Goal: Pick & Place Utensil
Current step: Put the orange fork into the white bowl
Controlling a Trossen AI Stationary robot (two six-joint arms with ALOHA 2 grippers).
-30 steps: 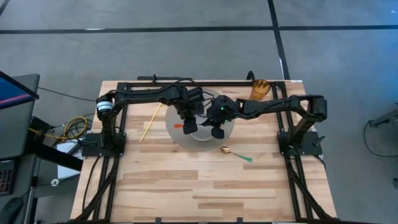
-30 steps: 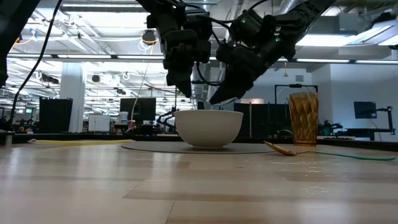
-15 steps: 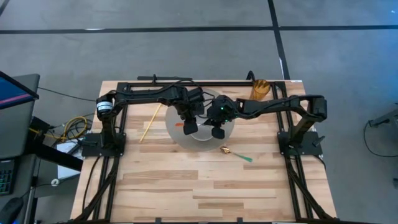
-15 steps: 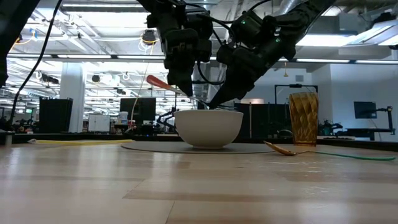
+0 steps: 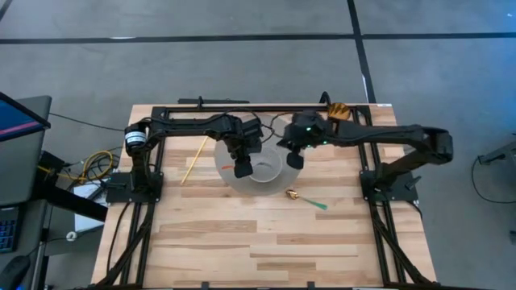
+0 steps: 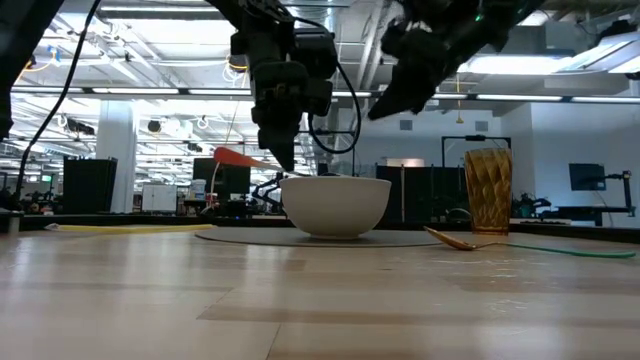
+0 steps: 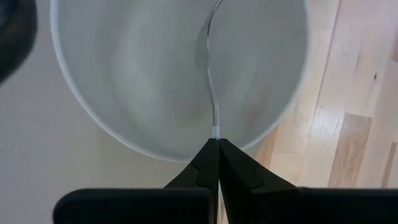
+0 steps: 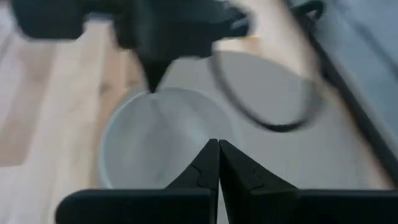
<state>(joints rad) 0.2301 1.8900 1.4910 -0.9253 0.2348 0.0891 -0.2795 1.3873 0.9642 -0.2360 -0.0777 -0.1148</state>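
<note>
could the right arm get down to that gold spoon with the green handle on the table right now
Probably yes. The spoon lies alone on bare wood beside the grey mat, on the right arm's side. The right gripper hangs above the bowl's far side, fingers shut on nothing, so they must open first.

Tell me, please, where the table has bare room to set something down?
The whole near half of the wooden table, below the green-handled spoon, is bare. A smaller patch lies between the yellow stick and the grey mat. Around the white bowl it is crowded: both end effectors, left and right, hang there.
</note>
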